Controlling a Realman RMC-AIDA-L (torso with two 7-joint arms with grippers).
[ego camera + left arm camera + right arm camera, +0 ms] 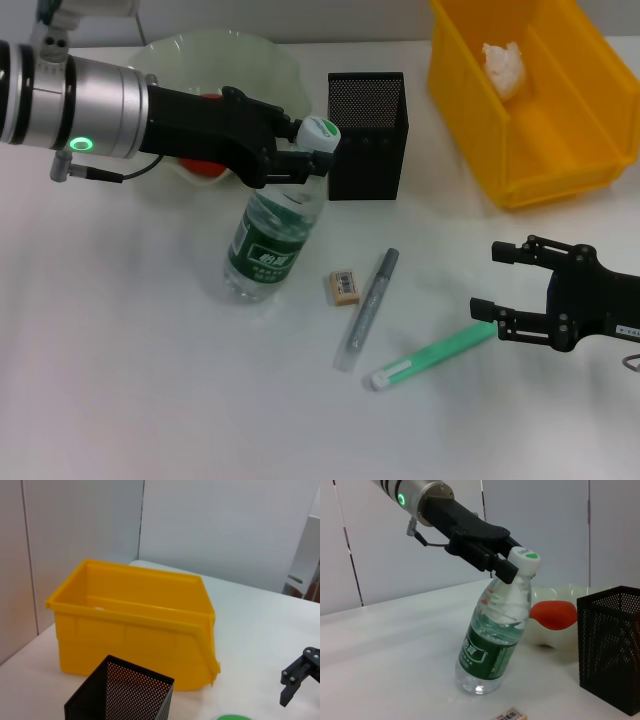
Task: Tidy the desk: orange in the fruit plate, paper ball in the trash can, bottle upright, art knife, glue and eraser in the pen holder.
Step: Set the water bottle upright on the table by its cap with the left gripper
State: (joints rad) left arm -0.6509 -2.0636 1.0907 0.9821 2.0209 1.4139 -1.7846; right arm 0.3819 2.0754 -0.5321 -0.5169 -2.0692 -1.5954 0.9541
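Bottle [272, 235] tilted, base on desk [120, 380]; my left gripper [296, 150] clamps its neck. Right gripper [494, 290] wide open near glue [432, 356].

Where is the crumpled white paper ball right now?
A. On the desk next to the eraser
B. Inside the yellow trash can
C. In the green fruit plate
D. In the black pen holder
B: the head view shows the white paper ball lying inside the yellow trash can, away from the eraser, the pen holder and the fruit plate.
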